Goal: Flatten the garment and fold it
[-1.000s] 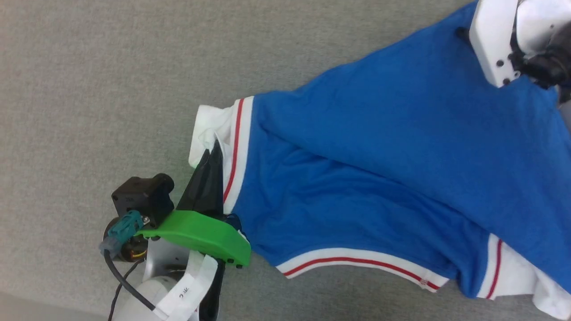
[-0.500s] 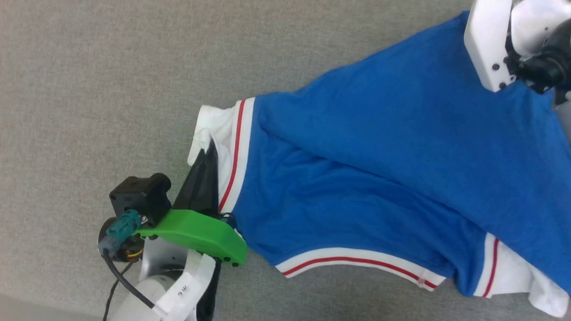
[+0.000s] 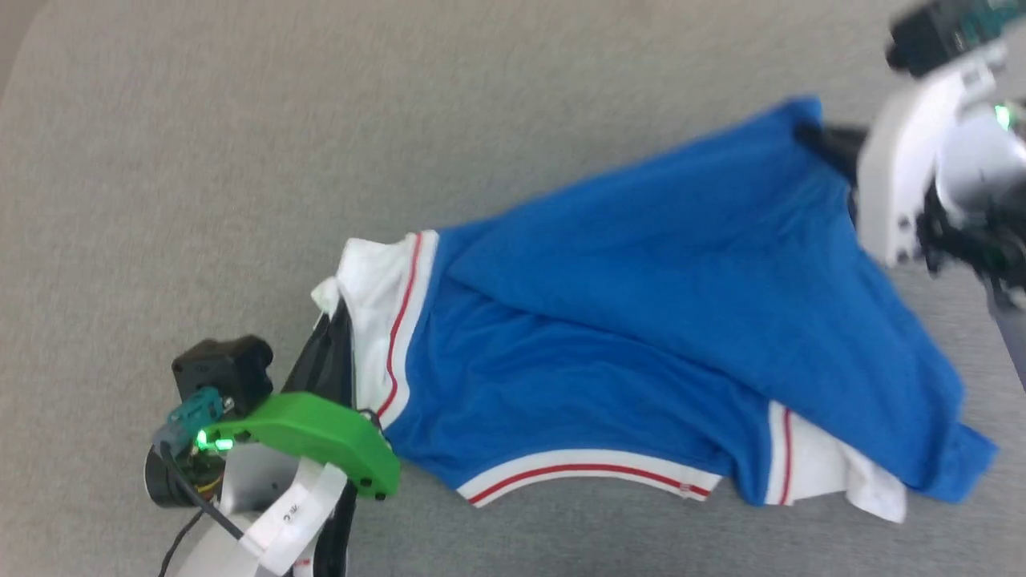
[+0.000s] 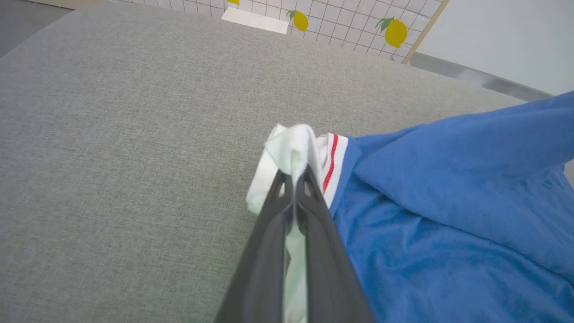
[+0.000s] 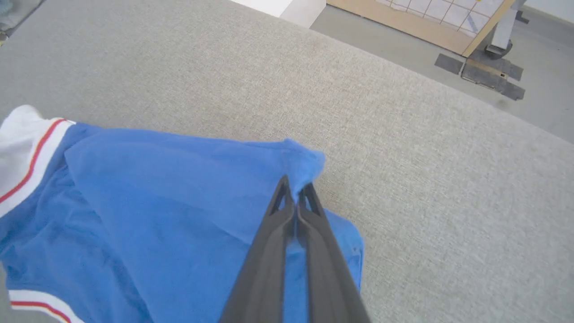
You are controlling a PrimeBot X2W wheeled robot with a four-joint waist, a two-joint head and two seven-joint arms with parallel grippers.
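Note:
The garment is a royal-blue jersey with white sleeves and red-and-white trim, lying crumpled across the grey surface. My left gripper is shut on the white sleeve cuff at its left end; the left wrist view shows the white cloth pinched between the dark fingers. My right gripper is shut on a blue corner of the garment, lifted off the surface. In the head view that raised corner peaks at the upper right beside my right arm.
A grey fabric-covered surface lies under everything, with wide bare room to the left and behind the garment. Beyond its far edge the right wrist view shows bare floor and a gridded panel.
The right gripper has shut on the blue corner and raised it, pulling the fabric into a peak. The head camera has shifted, so the whole picture sits lower and further left. The left gripper keeps its hold.

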